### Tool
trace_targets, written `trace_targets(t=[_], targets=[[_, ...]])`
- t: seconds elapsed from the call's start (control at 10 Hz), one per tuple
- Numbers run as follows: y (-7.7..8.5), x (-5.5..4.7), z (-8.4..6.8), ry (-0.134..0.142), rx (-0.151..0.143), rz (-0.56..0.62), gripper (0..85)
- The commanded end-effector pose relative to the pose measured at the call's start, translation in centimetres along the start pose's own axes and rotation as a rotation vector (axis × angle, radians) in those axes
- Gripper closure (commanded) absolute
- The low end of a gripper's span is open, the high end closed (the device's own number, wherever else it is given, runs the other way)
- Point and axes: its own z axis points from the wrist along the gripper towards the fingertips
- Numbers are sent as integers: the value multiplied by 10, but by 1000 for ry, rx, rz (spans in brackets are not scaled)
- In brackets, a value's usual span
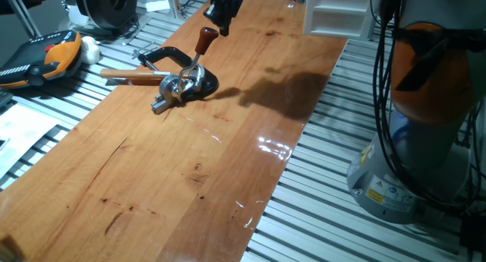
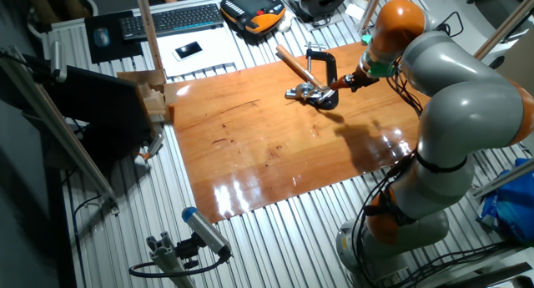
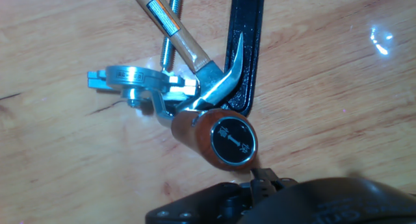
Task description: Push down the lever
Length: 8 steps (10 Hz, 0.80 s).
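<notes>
The lever (image 1: 199,55) is a thin shiny rod with a reddish-brown knob (image 1: 205,39), and it stands up at a tilt from its chrome-and-black base (image 1: 184,86) on the wooden board. My gripper (image 1: 219,24) is dark, hangs just behind and above the knob, and looks shut and empty. In the hand view the knob (image 3: 223,139) fills the middle, its round black cap facing the camera, with the gripper (image 3: 263,182) just below it, close to touching. In the other fixed view the gripper (image 2: 355,80) is right of the lever (image 2: 332,87).
A black C-shaped clamp (image 1: 165,58) and a hammer with a tan wooden handle (image 1: 131,75) lie against the lever base; in the hand view the hammer head (image 3: 221,84) crosses the clamp (image 3: 244,49). A white box (image 1: 332,10) stands at the board's far end. The robot base (image 1: 425,133) stands to the right.
</notes>
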Motion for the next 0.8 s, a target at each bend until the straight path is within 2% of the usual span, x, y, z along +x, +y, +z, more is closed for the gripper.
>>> trace_targets(t=[0.0, 0.2, 0.4, 0.6, 0.7], targets=[[1, 0, 1, 2, -5, -2, 850], [2, -3, -1, 5, 15, -10, 850], [5, -5, 1, 21, 5, 12, 850], [6, -6, 3, 21, 2, 10, 850], [7, -8, 3, 15, 10, 4, 850]])
